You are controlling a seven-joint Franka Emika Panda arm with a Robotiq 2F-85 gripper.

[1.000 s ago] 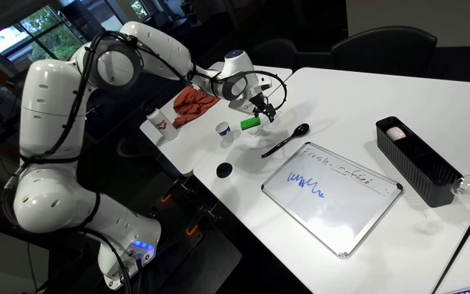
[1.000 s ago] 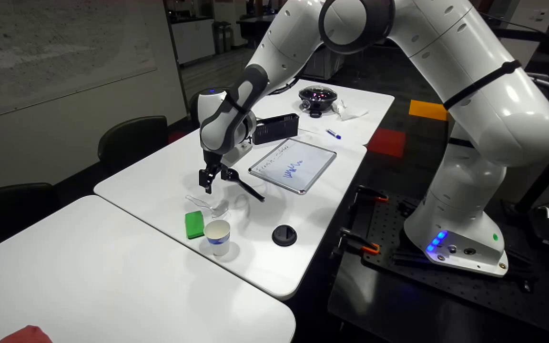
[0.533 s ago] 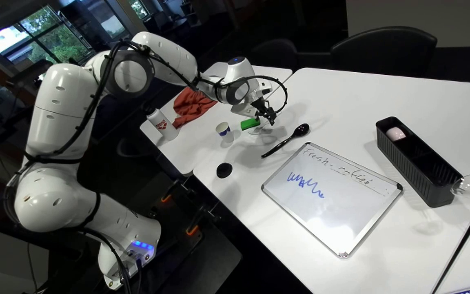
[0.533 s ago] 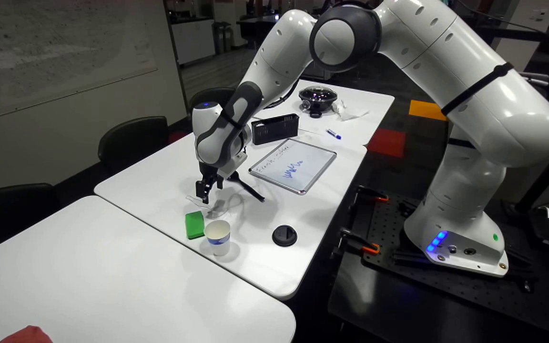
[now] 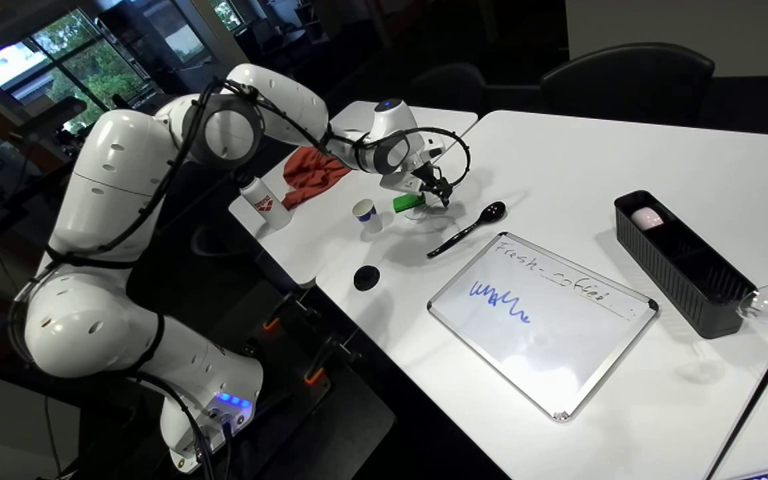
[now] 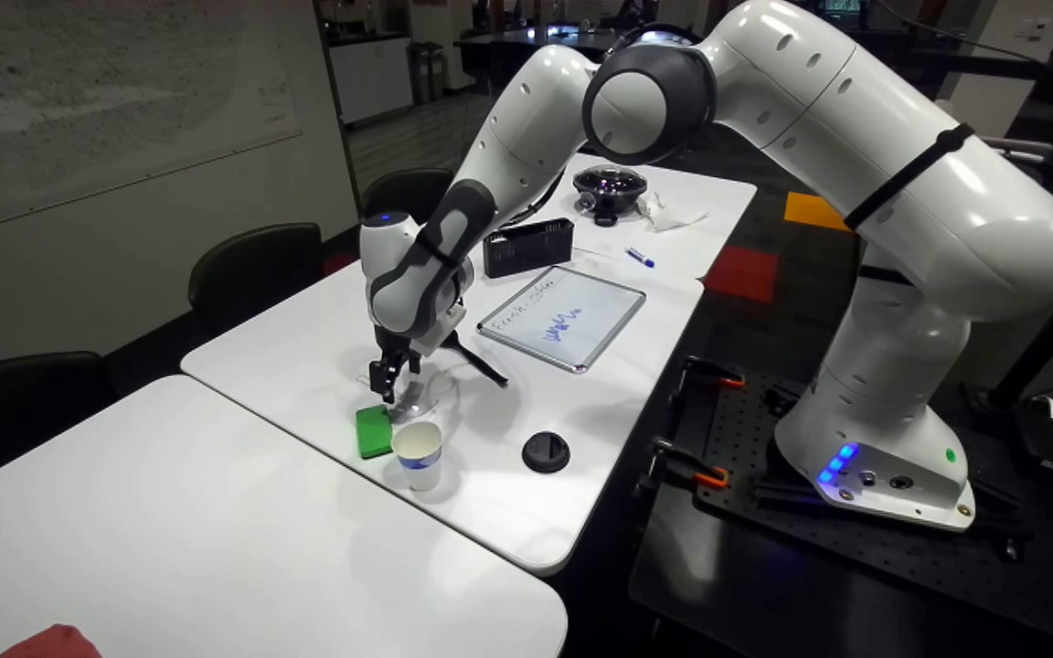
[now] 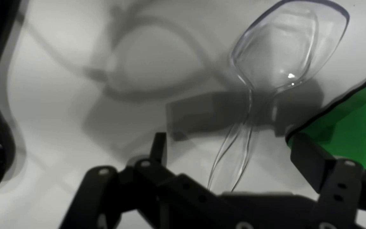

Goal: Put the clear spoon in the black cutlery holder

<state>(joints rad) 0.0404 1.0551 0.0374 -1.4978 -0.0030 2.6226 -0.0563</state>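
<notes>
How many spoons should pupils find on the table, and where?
2: the clear spoon beside the green block, and the black spoon beside the whiteboard. Others may be hidden.

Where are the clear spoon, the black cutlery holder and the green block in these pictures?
Clear spoon [image 7: 278, 58]: in the wrist view, on its bowl.
Black cutlery holder [image 5: 663, 269]: in an exterior view, on its long side wall.
Green block [image 6: 373, 431]: in an exterior view, on its top face.

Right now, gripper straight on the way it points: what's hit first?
Probably the clear spoon, which the wrist view shows between the fingers of the open gripper; the table is beneath. One finger may catch the green block sooner; depth is unclear.
</notes>
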